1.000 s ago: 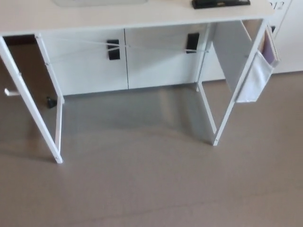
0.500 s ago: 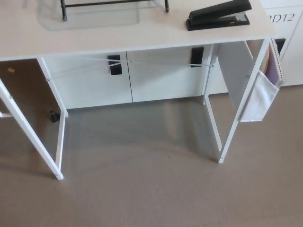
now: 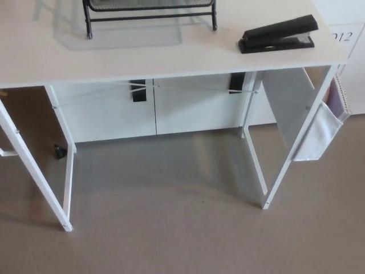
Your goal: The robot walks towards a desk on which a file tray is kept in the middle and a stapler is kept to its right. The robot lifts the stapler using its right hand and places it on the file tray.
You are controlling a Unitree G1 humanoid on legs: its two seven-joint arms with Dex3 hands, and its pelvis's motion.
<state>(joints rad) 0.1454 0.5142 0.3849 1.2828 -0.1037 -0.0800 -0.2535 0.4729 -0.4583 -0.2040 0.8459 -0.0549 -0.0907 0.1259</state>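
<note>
A black stapler [image 3: 279,33] lies flat on the white desk [image 3: 171,57], near its right end. To the stapler's left, at the top edge of the view, stands the black wire file tray [image 3: 149,10]; only its lower frame and legs show. Neither of my hands appears in the head view.
The desk rests on thin white legs [image 3: 278,178] over a grey-brown floor. A white fabric pocket [image 3: 319,132] hangs from the desk's right side. White cabinets with black handles [image 3: 137,91] stand behind the desk. A small dark object [image 3: 60,151] sits on the floor at the left.
The whole view has shifted: the camera has tilted up and come closer, so more of the desk top, the stapler and the file tray now show. Nothing on the desk has moved.
</note>
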